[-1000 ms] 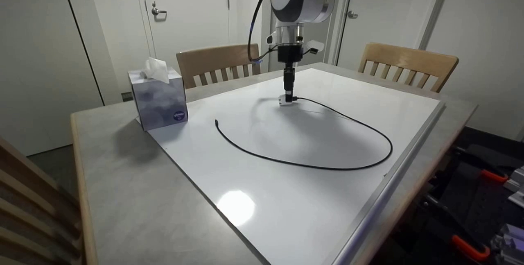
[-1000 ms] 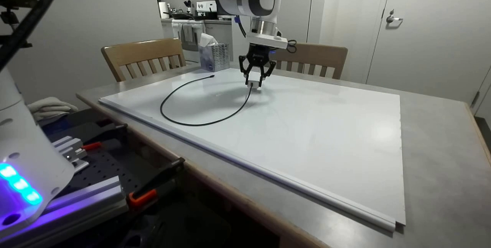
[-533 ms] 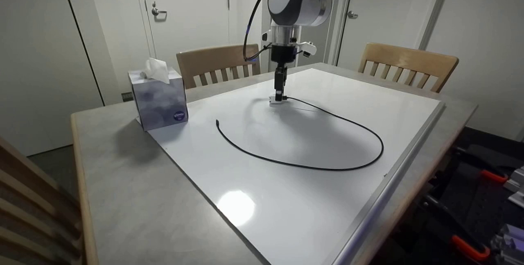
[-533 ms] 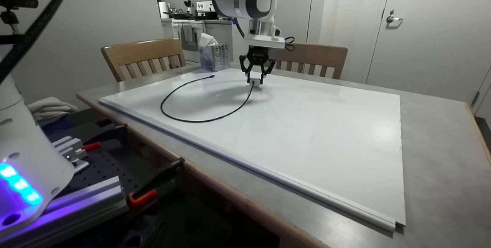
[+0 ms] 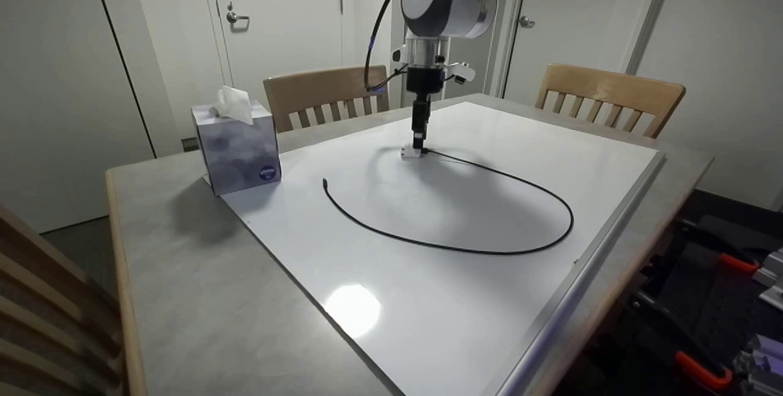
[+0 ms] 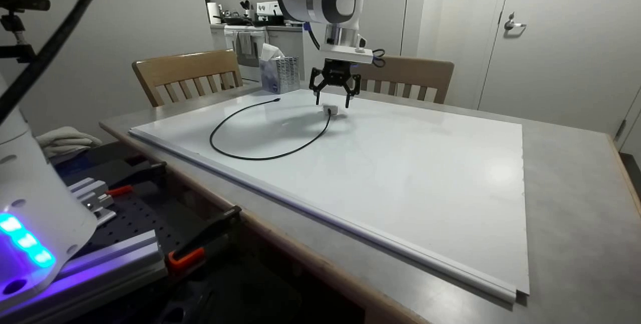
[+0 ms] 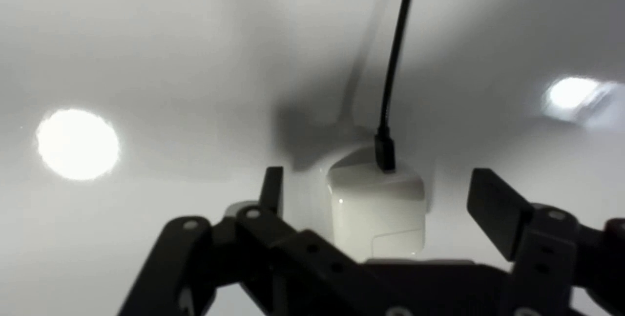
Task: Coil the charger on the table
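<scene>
Probably setting down one end of the thin, black-corded, uncoiled charger point(image 7: 397, 47); next, likely to lift clear toward the loose end.
In the wrist view, with black fingers point(image 7: 495, 213) spread at nine and three o'clock of a glossy white, round-cornered block point(image 7: 378, 213), touching neither side; hidden toward six, cut off at twelve along the charger. In an exterior view, laid on the white-topped, grey-edged table point(image 6: 425, 174) in one curve open toward one o'clock, with a black gripper point(image 6: 332, 104) around or above the block, unclear which. In an exterior view, ending near nine o'clock in a small dark plug point(image 5: 325, 183), with fingers overlapping edge-on.
</scene>
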Motion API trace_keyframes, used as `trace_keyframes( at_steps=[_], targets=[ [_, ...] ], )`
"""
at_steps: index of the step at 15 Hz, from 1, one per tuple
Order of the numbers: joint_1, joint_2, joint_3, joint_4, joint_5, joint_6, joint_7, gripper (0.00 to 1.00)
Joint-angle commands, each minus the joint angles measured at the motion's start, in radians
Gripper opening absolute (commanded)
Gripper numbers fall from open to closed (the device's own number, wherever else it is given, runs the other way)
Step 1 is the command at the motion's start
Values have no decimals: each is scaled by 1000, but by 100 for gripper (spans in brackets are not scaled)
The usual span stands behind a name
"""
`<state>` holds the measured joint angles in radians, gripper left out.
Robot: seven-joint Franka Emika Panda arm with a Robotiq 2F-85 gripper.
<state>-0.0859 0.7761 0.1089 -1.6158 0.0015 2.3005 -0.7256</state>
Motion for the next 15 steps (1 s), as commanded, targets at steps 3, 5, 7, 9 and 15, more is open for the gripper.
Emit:
trace_keyframes(
  at_steps=[3,5,7,9,15],
  targets=[
    [-33,-48,29,5,32,-155,-37,100],
    [-40,-81,37,5,44,-222,-65,100],
    [-40,-89,39,5,46,-232,-71,100],
    [1,-71,7,56,32,-337,68,100],
    [105,-13,-14,207,43,-515,498,100]
  ],
)
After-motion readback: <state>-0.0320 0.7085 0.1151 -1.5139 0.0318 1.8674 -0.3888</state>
